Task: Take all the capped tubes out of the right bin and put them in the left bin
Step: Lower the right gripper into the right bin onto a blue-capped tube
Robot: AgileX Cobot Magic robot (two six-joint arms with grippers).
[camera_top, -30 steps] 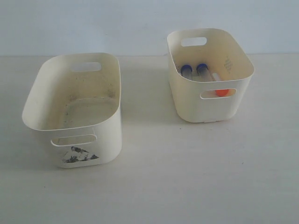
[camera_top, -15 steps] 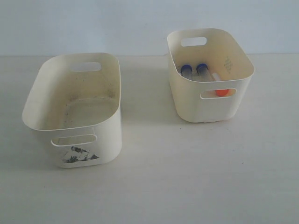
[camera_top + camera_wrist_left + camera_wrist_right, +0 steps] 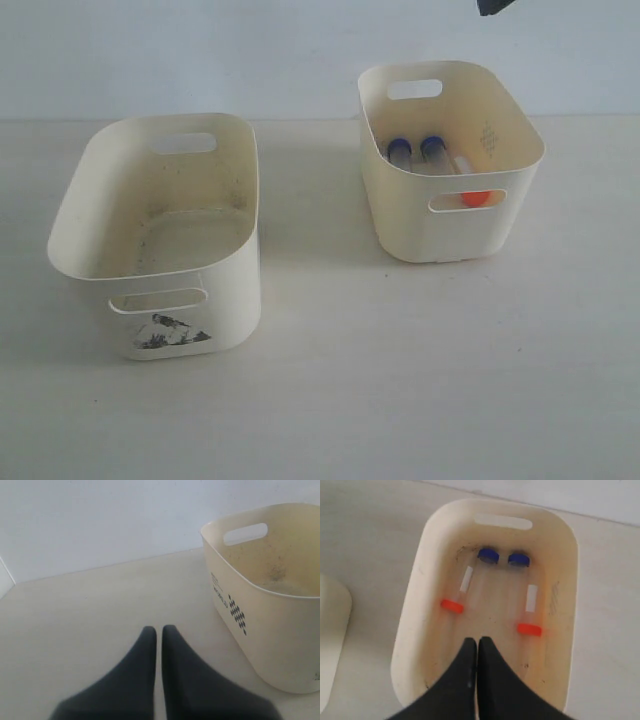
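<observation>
The right bin (image 3: 400,220) stands at the back right, and the right wrist view looks down into it (image 3: 427,580). On its floor lie two blue-capped tubes (image 3: 488,555) (image 3: 518,559) and two orange-capped tubes (image 3: 452,606) (image 3: 529,629). The exterior view shows both blue caps (image 3: 399,148) and one orange cap (image 3: 475,198) through the handle slot. My right gripper (image 3: 477,641) hovers shut above the bin, holding nothing. The left bin (image 3: 230,300) with the torn sticker (image 3: 168,333) holds no tubes. My left gripper (image 3: 156,629) is shut and empty, beside that bin (image 3: 270,640).
Both bins stand on a pale table top (image 3: 350,380) before a white wall (image 3: 250,50). A dark part of the right arm (image 3: 494,6) pokes in at the top edge. A corner of the left bin (image 3: 330,630) shows in the right wrist view.
A dark part of the right arm has come into the exterior view at the top right. The bins and tubes have not moved.
</observation>
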